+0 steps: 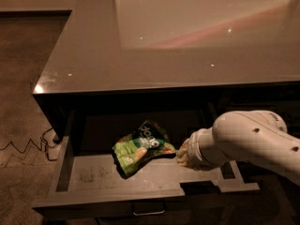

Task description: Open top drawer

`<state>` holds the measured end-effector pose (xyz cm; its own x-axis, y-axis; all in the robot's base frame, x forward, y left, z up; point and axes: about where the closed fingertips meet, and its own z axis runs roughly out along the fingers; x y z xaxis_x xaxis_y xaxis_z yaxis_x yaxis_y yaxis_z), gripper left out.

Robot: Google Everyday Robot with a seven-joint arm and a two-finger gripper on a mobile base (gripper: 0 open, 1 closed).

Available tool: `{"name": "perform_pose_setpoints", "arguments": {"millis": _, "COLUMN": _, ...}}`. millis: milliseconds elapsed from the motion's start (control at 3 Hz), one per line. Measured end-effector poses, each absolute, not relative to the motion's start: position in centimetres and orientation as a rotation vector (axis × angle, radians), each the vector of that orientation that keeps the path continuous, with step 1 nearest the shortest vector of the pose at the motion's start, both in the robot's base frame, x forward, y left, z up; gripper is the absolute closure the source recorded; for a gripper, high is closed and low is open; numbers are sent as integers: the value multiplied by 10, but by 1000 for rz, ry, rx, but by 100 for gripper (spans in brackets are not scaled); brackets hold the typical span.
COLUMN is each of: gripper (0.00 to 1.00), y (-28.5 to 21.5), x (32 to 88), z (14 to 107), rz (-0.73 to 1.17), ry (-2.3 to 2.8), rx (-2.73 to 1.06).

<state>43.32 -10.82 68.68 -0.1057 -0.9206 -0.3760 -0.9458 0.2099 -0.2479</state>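
Under counter (140,55), at 6 o'clock: top drawer (93,173) pulled well out, opening seemingly done. White arm (253,137) entering from 3 o'clock. Snack bag (140,146) inside. End effector (182,154) at bag's 3 o'clock, open or closed impossible to tell. Next, probably: lift clear without snagging bag.

Looking down on the top drawer (93,177), standing well out from under a glossy grey countertop (140,50), with 1 small loop handle (148,212) at front centre and 1 crumpled green snack bag (140,149) on the scuffed floor inside. Coming in from the right on a white arm (253,137): the gripper (183,154), low over the drawer, just beside the bag's right edge. Left of the cabinet, on the carpet, 1 thin zigzag cable (23,146).
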Motion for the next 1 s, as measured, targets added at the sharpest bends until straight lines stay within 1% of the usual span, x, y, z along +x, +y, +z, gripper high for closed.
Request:
{"name": "perform_pose_setpoints", "arguments": {"millis": 667, "gripper": 100, "y": -115, "x": 436, "z": 646, "rz": 64, "ry": 2121, "rx": -1756}}
{"name": "perform_pose_setpoints", "arguments": {"millis": 1000, "gripper": 100, "y": -111, "x": 426, "z": 627, "rz": 47, "ry": 2146, "rx": -1788}}
